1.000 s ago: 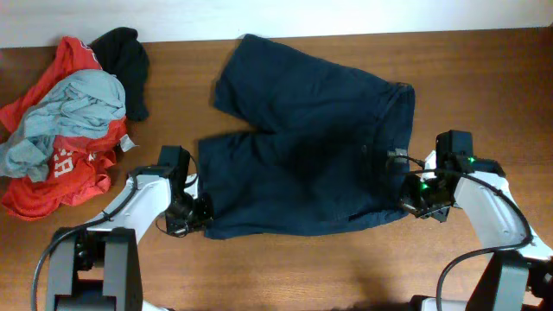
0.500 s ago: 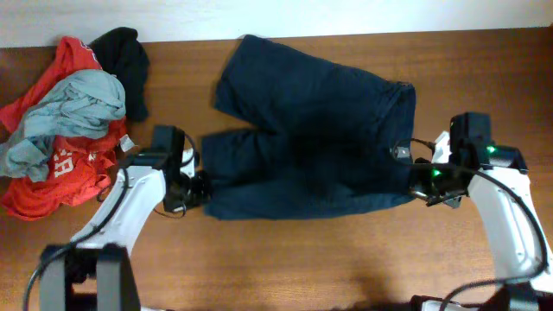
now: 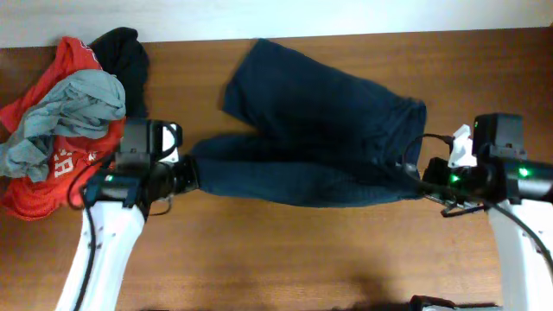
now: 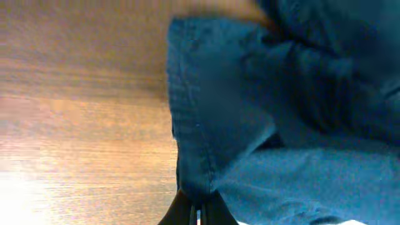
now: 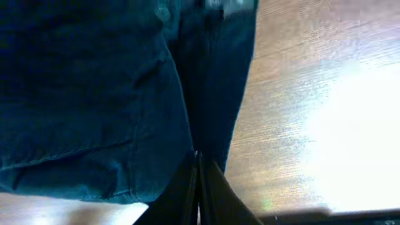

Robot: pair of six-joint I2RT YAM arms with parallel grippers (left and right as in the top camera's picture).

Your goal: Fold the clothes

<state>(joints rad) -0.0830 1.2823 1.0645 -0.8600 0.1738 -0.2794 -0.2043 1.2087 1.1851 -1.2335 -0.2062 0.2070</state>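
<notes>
Half lifted off surface [image 3: 285, 255] within the last second, pulled taut: clothes [image 3: 320, 130] pinched at hem [image 4: 187, 150] by left claw [image 3: 190, 174], at waistband [image 5: 215, 81] by right claw [image 3: 421, 180]; fold begun.

A brown wood-grain worktop [image 3: 285, 259] fills the overhead view. Along its far edge, at 12 o'clock, runs a pale whitish strip [image 3: 346, 15], wall or floor unclear. In the right wrist view, bright glare [image 5: 350, 137] washes the wood at 3 o'clock.
</notes>
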